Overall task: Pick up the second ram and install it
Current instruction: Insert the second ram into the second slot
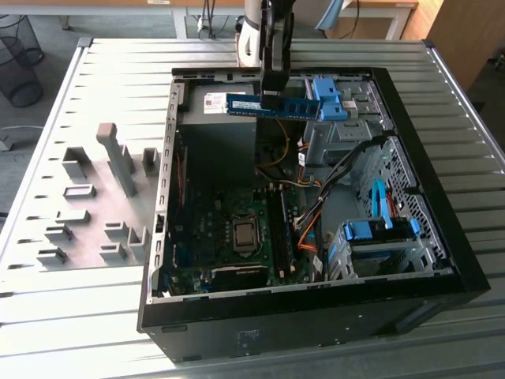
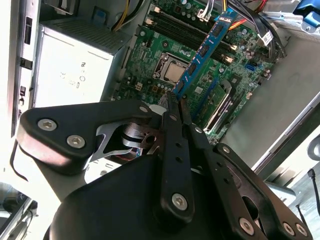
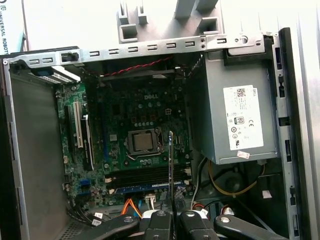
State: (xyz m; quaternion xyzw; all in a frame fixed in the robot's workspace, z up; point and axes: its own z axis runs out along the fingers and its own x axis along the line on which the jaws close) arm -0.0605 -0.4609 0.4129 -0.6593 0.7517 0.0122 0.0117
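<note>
The second ram (image 1: 272, 106), a long blue board with black chips, hangs level above the far side of the open computer case (image 1: 442, 276). My gripper (image 1: 271, 96) is shut on it near its middle, coming down from above. In the second wrist view the second ram (image 2: 202, 52) sticks out from the closed gripper (image 2: 178, 101) over the green motherboard (image 2: 165, 47). In the first wrist view the second ram (image 3: 171, 165) shows edge-on, above the memory slots (image 3: 145, 177) beside the processor socket (image 3: 144, 142). The motherboard (image 1: 225, 237) lies well below the stick.
A grey power supply (image 3: 240, 120) sits at the case's far end under the stick. Blue drive caddies (image 1: 379, 230) and cable bundles (image 1: 312, 225) fill the exterior view's right side. A grey parts fixture (image 1: 102, 205) lies on the slatted table (image 1: 118, 71) at the left.
</note>
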